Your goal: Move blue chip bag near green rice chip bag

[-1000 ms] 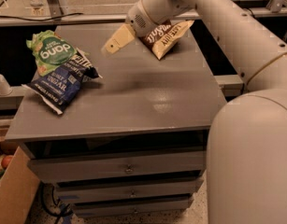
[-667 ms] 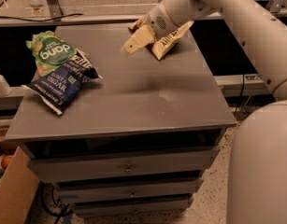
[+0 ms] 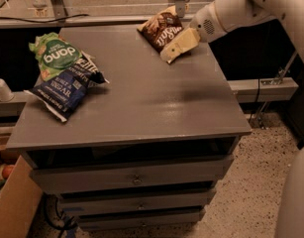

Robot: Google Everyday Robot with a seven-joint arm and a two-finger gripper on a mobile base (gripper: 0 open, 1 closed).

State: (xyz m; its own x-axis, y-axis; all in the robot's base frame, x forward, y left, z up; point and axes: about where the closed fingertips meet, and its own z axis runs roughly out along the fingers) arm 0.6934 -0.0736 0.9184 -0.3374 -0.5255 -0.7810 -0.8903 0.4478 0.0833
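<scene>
The nearest thing to the robot's cream-coloured gripper (image 3: 177,45) is a crinkly brown-and-cream snack bag (image 3: 160,29), which lies at the far right corner of the table. The gripper hangs low just over that bag's right edge, at the end of the white arm (image 3: 240,6) that reaches in from the upper right. Whether the gripper is spread or pressed together I cannot tell from here; it does not seem to carry anything. Across the table, well apart from it, the dark navy crinkly blue chip bag (image 3: 64,90) with white lettering lies flat near the left edge. Its upper end touches the lower edge of the bright green rice chip bag (image 3: 55,56), which has rounded white letters and sits just behind it. Nothing lies between the two pairs. All three bags rest on the flat top of a grey cabinet-like table (image 3: 156,100), whose front shows stacked drawers (image 3: 136,180) with small knobs. A metal rail (image 3: 117,20) runs behind the table, and a brown cardboard box (image 3: 13,207) stands on the floor at the lower left. The speckled floor (image 3: 250,187) shows to the right, beside the robot's white body (image 3: 296,197).
</scene>
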